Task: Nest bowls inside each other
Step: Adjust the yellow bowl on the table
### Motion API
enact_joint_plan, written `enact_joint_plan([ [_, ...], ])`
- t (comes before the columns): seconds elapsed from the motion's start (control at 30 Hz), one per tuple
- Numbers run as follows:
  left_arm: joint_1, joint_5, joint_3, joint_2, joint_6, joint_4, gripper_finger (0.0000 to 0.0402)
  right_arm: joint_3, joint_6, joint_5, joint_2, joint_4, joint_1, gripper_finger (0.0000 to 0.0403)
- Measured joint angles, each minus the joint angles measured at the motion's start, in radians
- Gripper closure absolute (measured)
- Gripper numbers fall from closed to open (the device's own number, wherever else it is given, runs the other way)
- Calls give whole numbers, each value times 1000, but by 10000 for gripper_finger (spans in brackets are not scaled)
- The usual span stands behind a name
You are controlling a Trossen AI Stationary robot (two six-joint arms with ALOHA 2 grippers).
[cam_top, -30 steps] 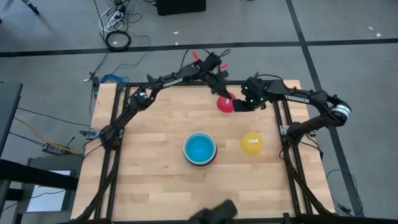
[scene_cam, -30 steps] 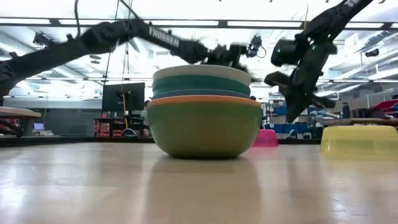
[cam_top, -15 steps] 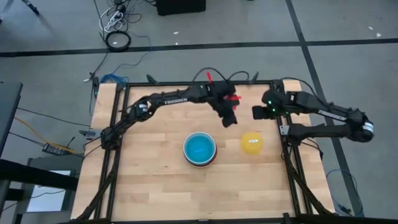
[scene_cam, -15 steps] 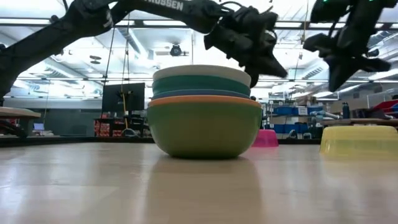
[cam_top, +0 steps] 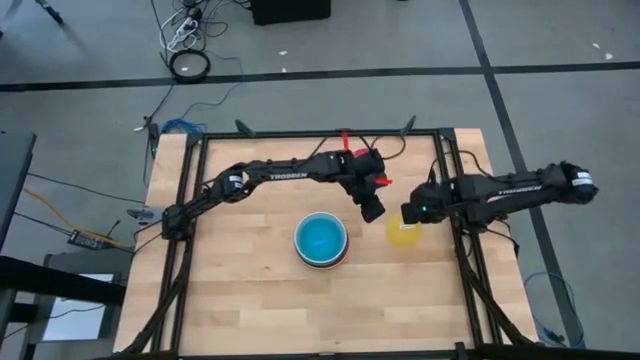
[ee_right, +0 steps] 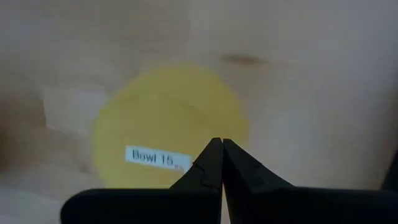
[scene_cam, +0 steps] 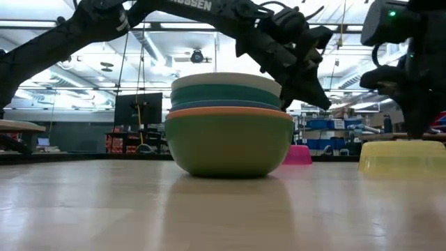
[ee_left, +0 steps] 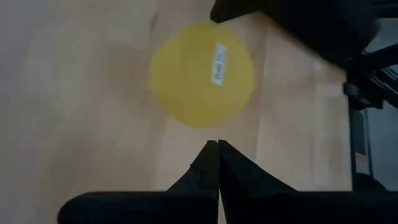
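Observation:
A nested stack of bowls [cam_top: 320, 240] stands mid-table, green outermost [scene_cam: 228, 146], with orange, blue, teal and white rims above it. A yellow bowl [cam_top: 404, 233] lies mouth down to its right, a label on its upturned bottom [ee_right: 155, 157]. A red bowl [scene_cam: 298, 155] sits farther back, mostly hidden under my left arm in the high view. My left gripper [cam_top: 373, 211] is shut and hangs between the stack and the yellow bowl [ee_left: 202, 74]. My right gripper [cam_top: 411, 212] is shut, pointing down over the yellow bowl's far edge. My right gripper points down from above, its shut fingertips [ee_right: 219, 149] over the yellow bowl's upturned bottom [ee_right: 180, 118] near its rim. In the low view the fingers [scene_cam: 418, 129] end right at the bowl's top [scene_cam: 404, 143]. Whether they touch it, I cannot tell.
Black frame rails [cam_top: 455, 200] run along the table's left, right and far sides. Bare wood [cam_top: 300, 310] lies between the stack and the near edge.
My left gripper has swung from the far edge toward the near edge, rolling as it went, and now hangs beside the yellow bowl. My right gripper has left the red bowl and gone toward the near edge, over the yellow bowl. No bowl has moved.

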State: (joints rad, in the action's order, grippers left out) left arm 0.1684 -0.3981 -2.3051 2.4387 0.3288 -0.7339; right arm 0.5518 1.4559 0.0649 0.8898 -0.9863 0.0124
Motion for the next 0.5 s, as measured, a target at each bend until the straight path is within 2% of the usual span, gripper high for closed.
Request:
enact_joint_plan([
  [0.27,-14,-32,0,41,57,32,396,-29,166,0,62,70,-148,403],
  [0.5,-24,-89,0,75,72,10,396,-34,138,12,127,329,-195,403],
])
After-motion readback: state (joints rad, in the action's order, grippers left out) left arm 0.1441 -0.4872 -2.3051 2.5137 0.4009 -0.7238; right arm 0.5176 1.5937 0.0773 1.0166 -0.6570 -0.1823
